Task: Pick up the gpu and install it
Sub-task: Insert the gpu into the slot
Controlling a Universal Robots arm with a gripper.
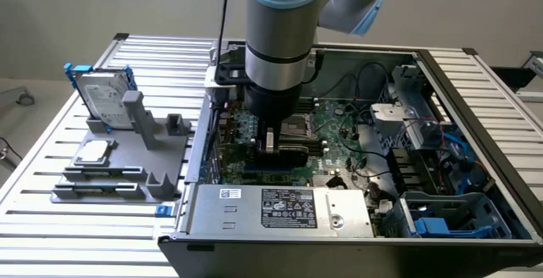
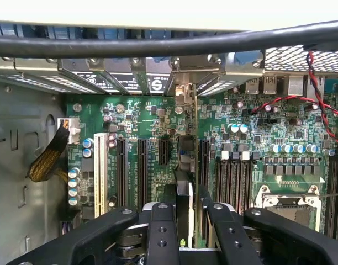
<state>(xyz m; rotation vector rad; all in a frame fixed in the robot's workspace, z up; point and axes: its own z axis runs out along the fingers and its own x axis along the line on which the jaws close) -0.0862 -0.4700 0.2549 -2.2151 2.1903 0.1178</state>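
One end effector (image 2: 189,208) grips the gpu (image 2: 185,160) edge-on (exterior view: hard drive (image 1: 106,103) racked).

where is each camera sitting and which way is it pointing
Exterior view: off the arm, raised beside the table, looking down into the open computer case; the arm and its pincer show, down over the motherboard.
Wrist view: on the wrist, looking past the pincer at the motherboard; its black fingers show, closed on the gpu, seen edge-on.
Shared: the pincer and the motherboard.
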